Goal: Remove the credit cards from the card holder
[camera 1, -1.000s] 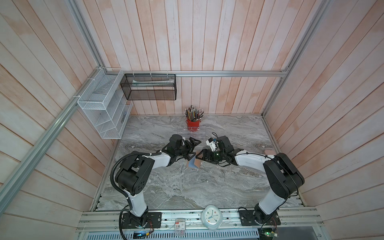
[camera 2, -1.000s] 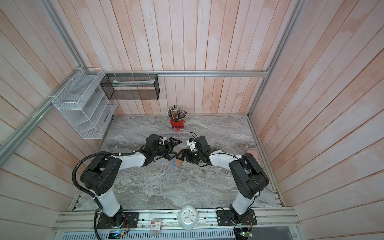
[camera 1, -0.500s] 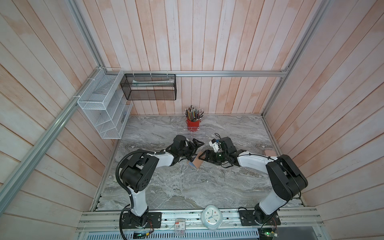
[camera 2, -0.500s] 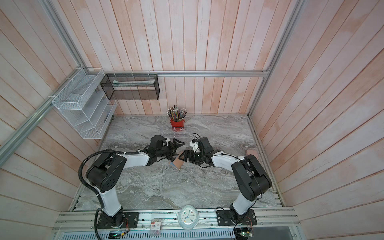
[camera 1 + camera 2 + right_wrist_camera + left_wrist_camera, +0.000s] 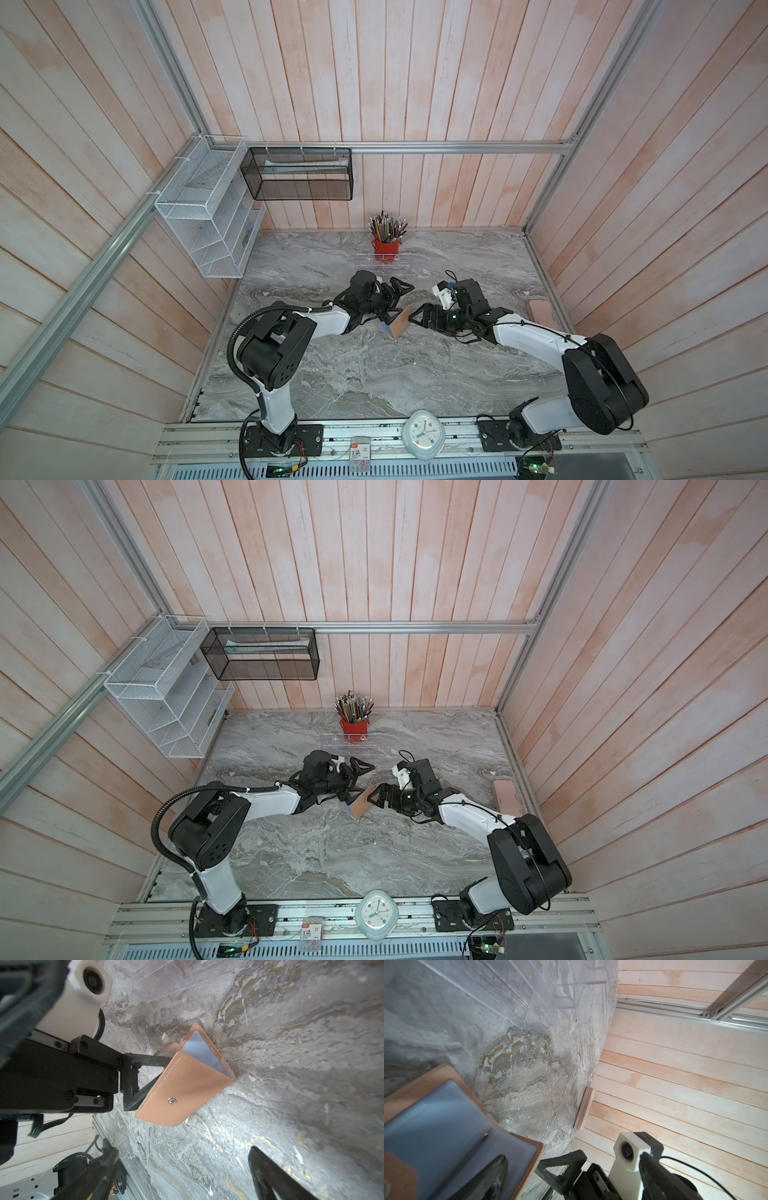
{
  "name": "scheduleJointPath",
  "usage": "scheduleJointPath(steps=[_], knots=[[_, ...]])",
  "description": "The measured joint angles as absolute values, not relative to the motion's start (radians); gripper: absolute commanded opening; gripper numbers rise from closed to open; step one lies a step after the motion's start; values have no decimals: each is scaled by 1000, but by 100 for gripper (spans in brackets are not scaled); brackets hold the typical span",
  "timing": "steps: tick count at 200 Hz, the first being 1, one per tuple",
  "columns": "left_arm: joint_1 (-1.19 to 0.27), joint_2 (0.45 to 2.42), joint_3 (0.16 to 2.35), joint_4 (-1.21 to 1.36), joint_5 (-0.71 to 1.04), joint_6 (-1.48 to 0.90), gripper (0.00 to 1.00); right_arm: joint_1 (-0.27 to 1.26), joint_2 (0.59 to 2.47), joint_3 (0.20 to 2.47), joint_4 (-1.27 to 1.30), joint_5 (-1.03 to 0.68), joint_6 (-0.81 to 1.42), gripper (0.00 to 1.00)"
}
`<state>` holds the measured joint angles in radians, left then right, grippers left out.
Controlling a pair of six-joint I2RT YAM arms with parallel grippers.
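Observation:
The card holder [image 5: 400, 326] [image 5: 360, 806] is a tan booklet that stands half open, like a tent, in the middle of the marble table [image 5: 374, 374]. Its snap cover faces the right wrist camera [image 5: 182, 1086], and pale blue-grey sleeves [image 5: 442, 1126] show inside. My left gripper [image 5: 397, 303] [image 5: 355, 782] [image 5: 575, 1180] is open wide, with one finger [image 5: 495, 1176] lying over the sleeves inside the booklet. My right gripper [image 5: 419, 318] [image 5: 379, 796] [image 5: 182, 1176] is open and empty, just right of the holder. The credit cards are hidden.
A clear acrylic rack [image 5: 382, 266] and a red pencil cup [image 5: 386, 249] stand just behind the grippers. A pink case [image 5: 542, 312] lies against the right wall. White [image 5: 208, 216] and black [image 5: 297, 180] mesh baskets hang at the back left. A clock [image 5: 423, 432] sits on the front rail.
My right gripper has drawn back a little to the right of the card holder and opened slightly wider. The left gripper and the holder have barely shifted.

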<state>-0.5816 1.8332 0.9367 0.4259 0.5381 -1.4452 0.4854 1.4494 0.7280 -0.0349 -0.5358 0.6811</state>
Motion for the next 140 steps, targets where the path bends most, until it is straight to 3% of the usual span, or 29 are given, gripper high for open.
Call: scheduleJointPath(steps=[140], knots=[[-707,1764,887,439,478,-1498,100,471,1304,564,-7,-518,805,95]])
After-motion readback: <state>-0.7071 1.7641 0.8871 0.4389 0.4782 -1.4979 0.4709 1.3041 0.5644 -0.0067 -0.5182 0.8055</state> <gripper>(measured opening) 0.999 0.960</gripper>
